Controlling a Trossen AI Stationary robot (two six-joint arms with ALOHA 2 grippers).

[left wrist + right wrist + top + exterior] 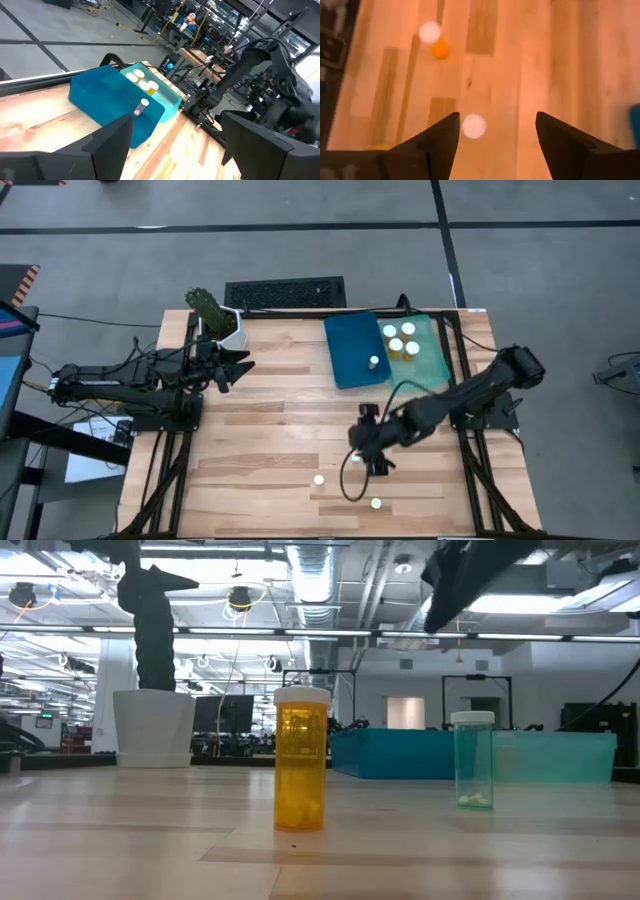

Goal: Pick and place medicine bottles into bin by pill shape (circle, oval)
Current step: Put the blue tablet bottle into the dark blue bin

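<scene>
Three medicine bottles stand upright on the wooden table near its near edge. One is an amber bottle (319, 479) (301, 760) (434, 40). One is a narrower clear bottle (472, 760) (474, 126) with a white cap. The third (376, 502) is nearest the edge. My right gripper (364, 446) (497, 120) is open and hangs well above the clear bottle, pointing down, with the cap showing between its fingers. My left gripper (243, 365) (177, 122) is open and empty at the table's far left.
A blue bin (350, 352) (95, 97) at the far right holds one small bottle (374, 362). Beside it, a green bin (432, 355) holds several white-capped amber bottles (400, 338). A potted plant (215, 315) stands at the far left corner.
</scene>
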